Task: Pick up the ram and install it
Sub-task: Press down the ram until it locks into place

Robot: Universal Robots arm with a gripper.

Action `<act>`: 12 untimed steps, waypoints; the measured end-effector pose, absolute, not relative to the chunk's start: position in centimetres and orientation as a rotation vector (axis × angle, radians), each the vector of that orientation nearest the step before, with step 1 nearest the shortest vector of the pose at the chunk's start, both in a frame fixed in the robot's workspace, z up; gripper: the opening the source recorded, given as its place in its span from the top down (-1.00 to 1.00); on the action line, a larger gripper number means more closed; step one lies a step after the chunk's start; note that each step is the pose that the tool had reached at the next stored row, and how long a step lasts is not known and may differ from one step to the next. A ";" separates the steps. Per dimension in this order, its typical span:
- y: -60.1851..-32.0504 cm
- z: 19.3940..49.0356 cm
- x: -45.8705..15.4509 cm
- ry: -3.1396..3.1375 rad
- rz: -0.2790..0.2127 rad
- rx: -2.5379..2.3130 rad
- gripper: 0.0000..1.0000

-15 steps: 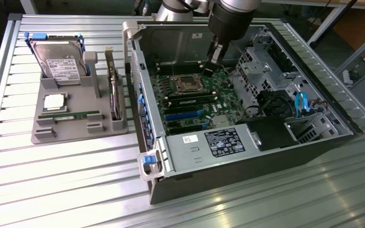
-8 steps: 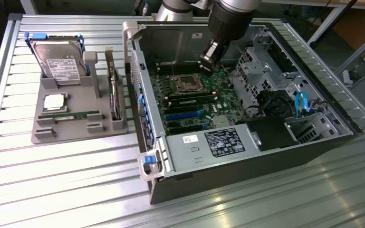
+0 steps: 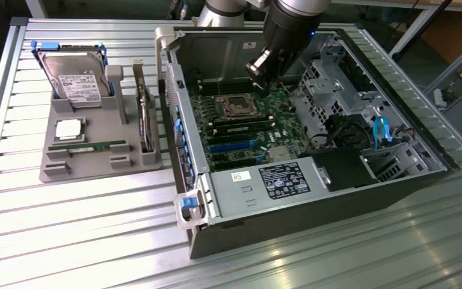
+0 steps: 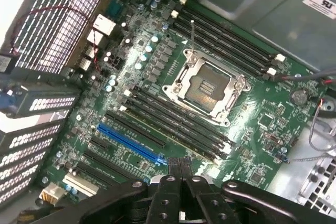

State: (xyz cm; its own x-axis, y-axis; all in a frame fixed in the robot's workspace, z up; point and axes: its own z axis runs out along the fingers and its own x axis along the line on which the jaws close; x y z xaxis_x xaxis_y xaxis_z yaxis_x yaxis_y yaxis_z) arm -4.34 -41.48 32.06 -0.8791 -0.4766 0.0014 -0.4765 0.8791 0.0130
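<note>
**Gripper shut and empty above the motherboard**

Nearest your wrist camera is the gripper [image 4: 181,169], its two dark fingers [image 4: 174,167] pressed together with nothing between them. It hangs over the motherboard [image 4: 157,103], touching nothing, with the blue slot [image 4: 128,142] and the dark memory slots [image 4: 173,121] just below it and the open CPU socket [image 4: 205,87] beyond.

In the exterior view your gripper [image 3: 261,77] is inside the open case [image 3: 311,180], above the board near the socket [image 3: 237,106].

One ram [image 3: 237,127] is already seated in a slot beside the socket, near the gripper. A second ram [image 3: 86,146] stands on its long edge in the grey holder [image 3: 79,165] on the counter [image 3: 79,229], well apart from the gripper, on the exterior view's left. On the same holder you can see the processor [image 3: 70,128], a hard drive [image 3: 74,81] and an upright card [image 3: 144,120].
</note>
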 end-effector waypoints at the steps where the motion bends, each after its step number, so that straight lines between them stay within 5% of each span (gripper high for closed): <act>1: -41.5 32.1 -4.3 -3.049 -0.020 0.734 0.81; 12: -41.5 31.9 -4.3 -3.122 -0.023 0.259 0.81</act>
